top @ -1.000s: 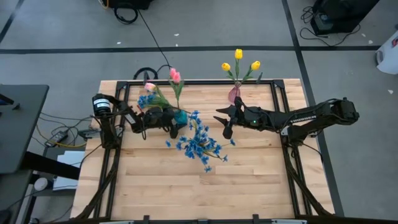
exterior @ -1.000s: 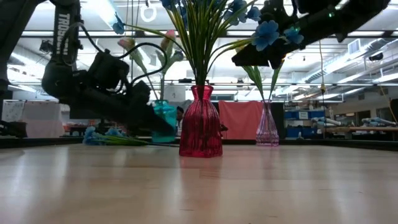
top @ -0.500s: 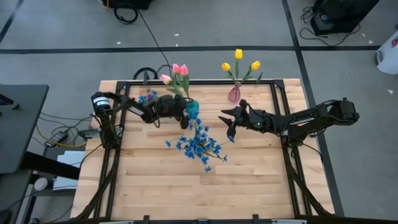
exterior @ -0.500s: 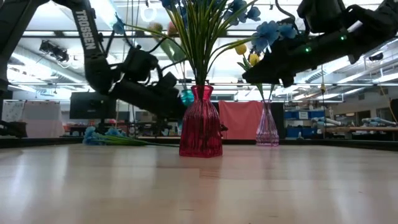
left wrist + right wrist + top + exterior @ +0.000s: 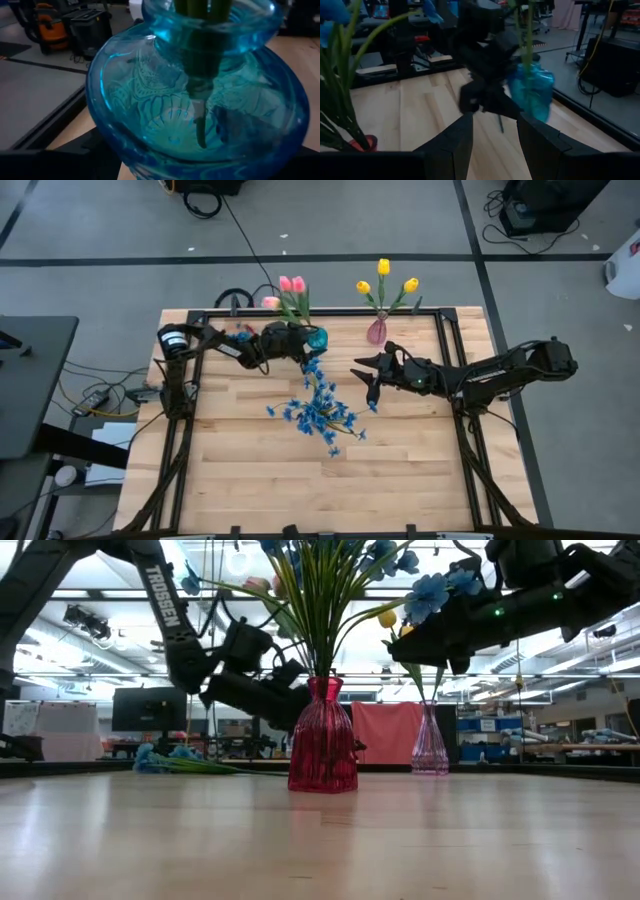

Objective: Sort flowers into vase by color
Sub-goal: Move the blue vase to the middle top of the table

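Blue glass vase with pink tulips sits clamped in your left gripper, near the desk's far edge; right gripper hovers, fingers apart, empty.

Overhead camera looks straight down; low camera looks level across the table; both share the blue flowers.

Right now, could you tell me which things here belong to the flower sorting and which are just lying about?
Job: pink tulips in the blue vase, held by the left gripper; yellow tulips in the pink vase; blue flowers in the red vase; loose blue spray; open right gripper.
Lying about: floor cables; black desk.
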Robot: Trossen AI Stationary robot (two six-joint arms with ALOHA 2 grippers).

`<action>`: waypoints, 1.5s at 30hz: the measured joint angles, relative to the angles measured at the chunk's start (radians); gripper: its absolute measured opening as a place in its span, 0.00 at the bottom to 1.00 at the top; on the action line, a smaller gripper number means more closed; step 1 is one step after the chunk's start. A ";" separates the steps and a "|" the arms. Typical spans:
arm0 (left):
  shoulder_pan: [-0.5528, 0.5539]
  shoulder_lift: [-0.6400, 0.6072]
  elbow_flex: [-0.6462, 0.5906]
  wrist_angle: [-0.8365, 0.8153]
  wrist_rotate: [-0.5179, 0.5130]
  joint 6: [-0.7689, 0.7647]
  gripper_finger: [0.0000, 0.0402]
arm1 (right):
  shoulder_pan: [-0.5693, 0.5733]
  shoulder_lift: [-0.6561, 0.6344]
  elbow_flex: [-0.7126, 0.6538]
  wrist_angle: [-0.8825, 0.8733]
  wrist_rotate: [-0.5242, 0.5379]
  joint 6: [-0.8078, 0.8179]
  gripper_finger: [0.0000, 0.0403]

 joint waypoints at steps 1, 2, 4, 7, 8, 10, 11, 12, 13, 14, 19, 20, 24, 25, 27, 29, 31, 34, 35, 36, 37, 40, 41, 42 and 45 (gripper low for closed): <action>0.003 0.010 0.013 0.001 -0.002 -0.015 0.73 | 0.003 0.000 0.000 0.000 0.000 0.000 0.41; 0.006 0.017 0.023 0.005 -0.003 -0.023 0.73 | 0.009 0.000 0.000 0.000 0.000 0.000 0.41; 0.011 0.030 0.040 0.009 -0.007 -0.028 0.73 | 0.017 0.000 0.000 0.000 0.000 0.000 0.41; 0.017 0.057 0.053 0.008 -0.008 -0.028 0.73 | 0.028 0.000 0.000 0.000 0.012 0.000 0.41; 0.018 0.068 0.057 0.009 -0.008 -0.029 0.73 | 0.030 0.000 0.000 0.000 0.014 0.000 0.41; 0.018 0.092 0.058 0.026 0.005 -0.030 0.73 | 0.033 0.000 0.000 0.000 0.015 0.000 0.41; 0.018 0.105 0.059 0.042 0.008 -0.030 0.73 | 0.035 0.000 0.000 0.000 0.015 0.000 0.41; 0.018 0.116 0.059 0.050 0.008 -0.030 0.73 | 0.036 0.000 0.000 0.000 0.016 0.000 0.41; 0.018 0.125 0.059 0.052 0.007 -0.031 0.73 | 0.037 0.000 0.000 0.000 0.016 0.001 0.41; 0.018 0.134 0.058 0.062 0.007 -0.033 0.73 | 0.039 0.000 0.000 0.000 0.016 0.001 0.41; 0.018 0.156 0.059 0.076 0.001 -0.012 0.77 | 0.041 0.000 0.000 0.000 0.016 0.001 0.41; 0.018 0.157 0.058 0.075 0.001 -0.007 0.79 | 0.041 0.000 0.000 0.000 0.016 0.001 0.41; 0.017 0.157 0.058 0.075 0.003 0.002 0.85 | 0.041 0.000 0.000 0.000 0.016 0.006 0.41; 0.017 0.157 0.059 0.077 0.003 0.004 0.87 | 0.041 0.000 0.000 0.000 0.016 0.008 0.41; 0.017 0.157 0.059 0.073 0.004 0.004 0.91 | 0.041 0.000 0.000 0.001 0.016 0.008 0.41; 0.017 0.157 0.059 0.069 0.004 0.004 0.94 | 0.041 0.000 0.000 0.007 0.016 0.010 0.41; 0.017 0.157 0.058 0.067 0.005 0.004 0.95 | 0.041 0.000 0.000 0.009 0.016 0.016 0.41; 0.018 0.151 0.050 0.063 0.006 0.004 0.95 | 0.041 0.000 0.000 0.011 0.016 0.019 0.41; 0.018 0.150 0.046 0.067 0.006 0.006 0.95 | 0.041 0.000 0.000 0.012 0.016 0.023 0.41; 0.018 0.149 0.041 0.068 0.006 0.010 0.94 | 0.041 0.000 0.000 0.012 0.016 0.027 0.41; 0.018 0.145 0.036 0.062 0.006 0.014 0.94 | 0.041 0.000 0.000 0.012 0.016 0.027 0.41; 0.018 0.117 0.016 0.056 0.006 0.027 0.94 | 0.041 0.000 0.000 0.011 0.016 0.027 0.41; 0.018 0.101 0.006 0.056 0.003 0.029 0.94 | 0.041 0.000 0.000 0.011 0.016 0.027 0.41; 0.018 0.083 -0.006 0.056 -0.003 0.032 0.94 | 0.041 0.000 0.000 0.011 0.016 0.027 0.41; 0.023 0.008 -0.052 0.053 -0.009 0.036 0.94 | 0.041 0.000 0.000 0.011 0.016 0.027 0.41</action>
